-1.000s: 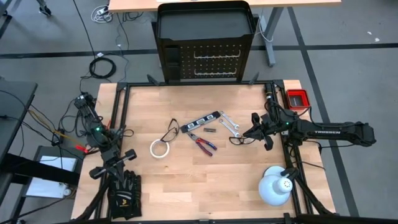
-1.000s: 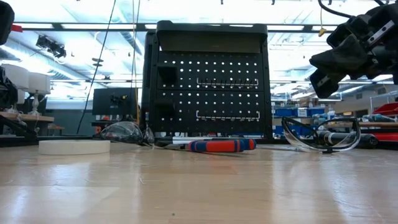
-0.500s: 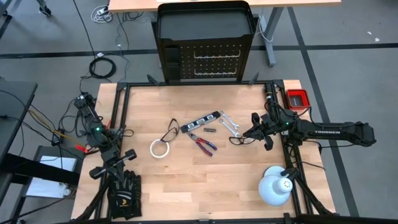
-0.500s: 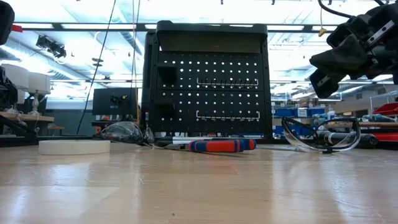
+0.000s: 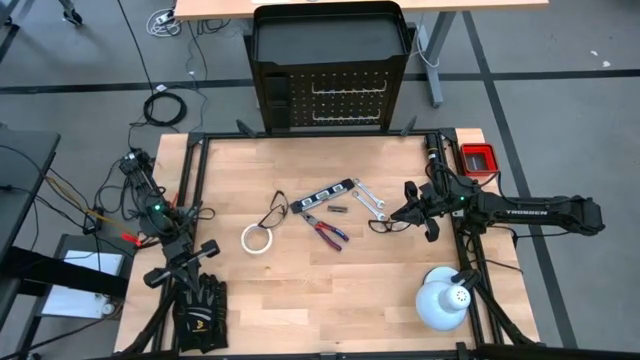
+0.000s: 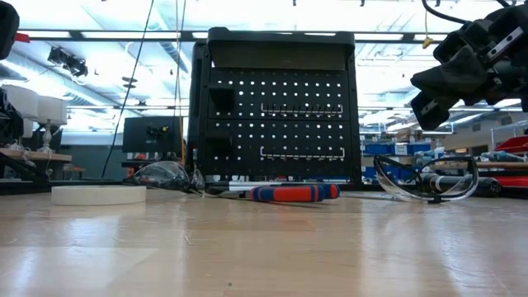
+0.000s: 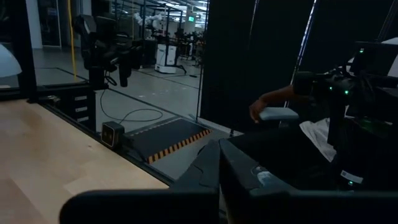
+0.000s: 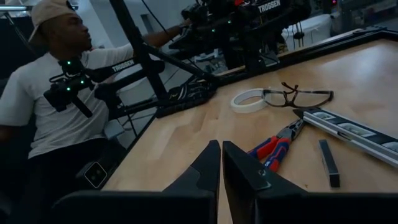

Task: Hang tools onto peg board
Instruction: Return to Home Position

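We log a wooden tabletop (image 5: 300, 300) with every tool lying flat mid-surface: white tape roll (image 5: 258, 239), glasses (image 5: 274, 210) just beside it, level bar (image 5: 325, 196), two wrenches (image 5: 368, 198) and red-handled pliers (image 5: 328, 231). A second glasses pair (image 5: 388, 224) lies right by the right gripper (image 8: 219, 144), which hangs above the tabletop's right side, fingers pressed together on nothing. The left gripper (image 7: 219, 144), likewise pressed together, sits at the left edge near the black gloves (image 5: 200, 310). The peg board (image 5: 330, 100) stands upright past the far edge. We note a dome lamp (image 5: 443, 300) at the near right, a red box (image 5: 477, 157) at the far right, grey floor (image 5: 560, 60) around, and a seated person (image 8: 56, 93) in a white shirt beyond.
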Motion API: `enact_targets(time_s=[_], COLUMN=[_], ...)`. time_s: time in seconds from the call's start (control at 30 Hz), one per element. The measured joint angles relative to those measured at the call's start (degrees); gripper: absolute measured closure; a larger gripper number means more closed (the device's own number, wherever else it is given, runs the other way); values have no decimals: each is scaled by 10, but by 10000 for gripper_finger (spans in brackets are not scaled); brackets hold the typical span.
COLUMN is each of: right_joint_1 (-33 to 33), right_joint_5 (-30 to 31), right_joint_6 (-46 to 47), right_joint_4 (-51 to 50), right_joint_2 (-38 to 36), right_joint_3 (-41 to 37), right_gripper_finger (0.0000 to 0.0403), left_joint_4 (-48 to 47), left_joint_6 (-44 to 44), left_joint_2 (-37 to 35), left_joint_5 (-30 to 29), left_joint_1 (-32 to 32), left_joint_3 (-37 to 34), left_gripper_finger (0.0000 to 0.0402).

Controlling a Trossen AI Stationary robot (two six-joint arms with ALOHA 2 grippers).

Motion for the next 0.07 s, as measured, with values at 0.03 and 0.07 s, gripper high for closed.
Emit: enact_targets(time_s=[0.03, 0.07], right_joint_1=[0, 0], right_joint_5=[0, 0], right_joint_6=[0, 0], right_joint_4=[0, 0], right_joint_2=[0, 0], right_joint_3=[0, 0], right_gripper_finger=[376, 376], left_joint_4=[0, 0], left_joint_6=[0, 0], left_joint_2=[0, 0], left_joint_5=[0, 0], left_joint_1=[0, 0], left_joint_3=[0, 0], left_gripper_finger=[396, 396])
